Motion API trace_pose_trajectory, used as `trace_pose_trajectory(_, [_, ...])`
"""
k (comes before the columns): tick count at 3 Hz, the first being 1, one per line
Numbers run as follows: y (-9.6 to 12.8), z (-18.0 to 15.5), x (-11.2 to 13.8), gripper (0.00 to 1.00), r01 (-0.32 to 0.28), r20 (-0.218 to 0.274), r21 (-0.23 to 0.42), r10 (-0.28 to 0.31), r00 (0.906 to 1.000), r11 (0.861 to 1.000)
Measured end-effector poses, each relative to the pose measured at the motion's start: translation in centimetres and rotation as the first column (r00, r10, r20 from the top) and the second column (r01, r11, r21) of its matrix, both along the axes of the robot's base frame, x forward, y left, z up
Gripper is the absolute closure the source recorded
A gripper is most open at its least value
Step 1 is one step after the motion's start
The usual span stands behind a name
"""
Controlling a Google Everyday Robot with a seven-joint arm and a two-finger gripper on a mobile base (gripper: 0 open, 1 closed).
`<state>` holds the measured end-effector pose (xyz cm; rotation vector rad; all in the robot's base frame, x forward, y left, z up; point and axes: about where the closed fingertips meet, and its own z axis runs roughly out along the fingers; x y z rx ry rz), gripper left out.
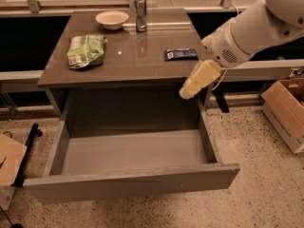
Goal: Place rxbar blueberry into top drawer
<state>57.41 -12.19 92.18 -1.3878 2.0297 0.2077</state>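
Observation:
The rxbar blueberry [180, 54], a small dark navy wrapper, lies flat on the right part of the brown table top [133, 68]. The top drawer [133, 182] is pulled wide open below the table and its grey inside is bare. My gripper [186, 93], cream-coloured on a white arm, hangs at the table's front right corner. It is above the drawer's right back part, below and slightly right of the bar, and holds nothing that I can see.
A green and white chip bag [86, 51] lies on the table's left. A white bowl [112, 19] and a metal can [140, 14] stand at the back. A cardboard box [287, 113] sits on the floor at right.

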Motion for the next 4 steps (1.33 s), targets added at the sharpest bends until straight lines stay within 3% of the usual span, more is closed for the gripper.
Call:
trace_pose_trajectory(1, [-0.3, 1.3, 5.3, 0.00, 0.093, 0.101, 0.091, -0.102, 0.9896, 0.992])
trace_pose_trajectory(2, [-0.8, 2.2, 11.6, 0.00, 0.152, 0.146, 0.160, -0.176, 0.9735, 0.975])
trace_pose_trajectory(3, [-0.5, 2.0, 11.7, 0.00, 0.152, 0.145, 0.170, -0.177, 0.9734, 0.974])
trace_pose_trajectory(4, [1.2, 0.9, 13.3, 0.00, 0.154, 0.143, 0.252, -0.194, 0.9705, 0.955])
